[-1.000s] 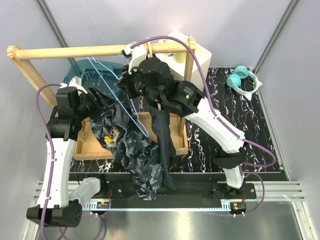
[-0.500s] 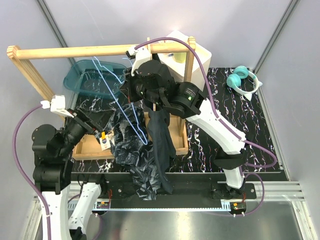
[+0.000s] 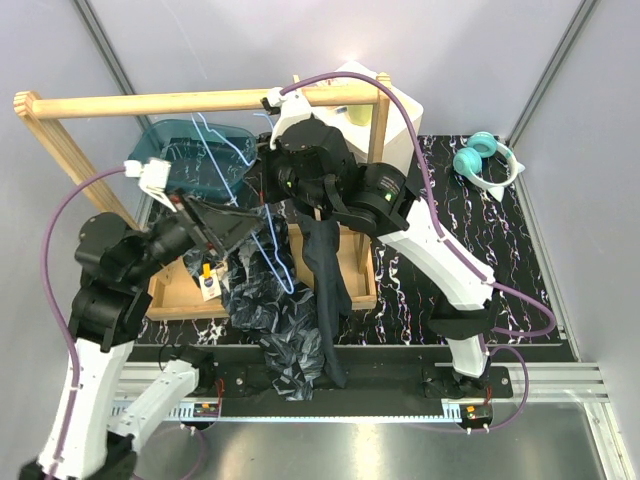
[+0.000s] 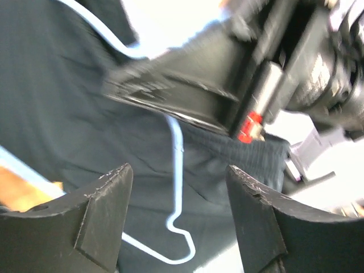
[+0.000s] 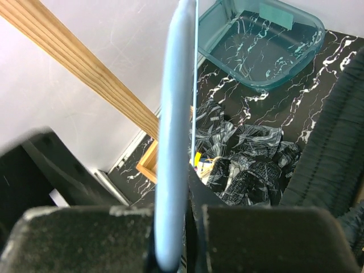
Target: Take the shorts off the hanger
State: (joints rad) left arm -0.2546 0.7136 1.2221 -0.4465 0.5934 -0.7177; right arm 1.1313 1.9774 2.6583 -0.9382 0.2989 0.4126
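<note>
Both grippers set: I held the hanger point(image 5: 176, 114) pinched in the right gripper point(image 5: 173, 227), the left gripper point(image 4: 177, 176) spread before the bare hanger, which I judged next needed gripping.

From above, the right arm point(image 3: 400, 200) hides where the hanger point(image 5: 173, 142) is gripped.

Left arm point(image 3: 88, 330): rises from its base at the near left, folds at the elbow, forearm reaching right and away. Left claw point(image 3: 226, 226): jaws spread wide, nothing between them, both fingers point(image 4: 102, 222) clear of any contact in the wrist view.

Right arm point(image 3: 440, 255): climbs from the near right base, leans left across the middle, wrist high. Right claw point(image 5: 170, 227): jaws pinched tight on the thin blue hanger point(image 5: 175, 114), which runs straight up between the pads.
</note>
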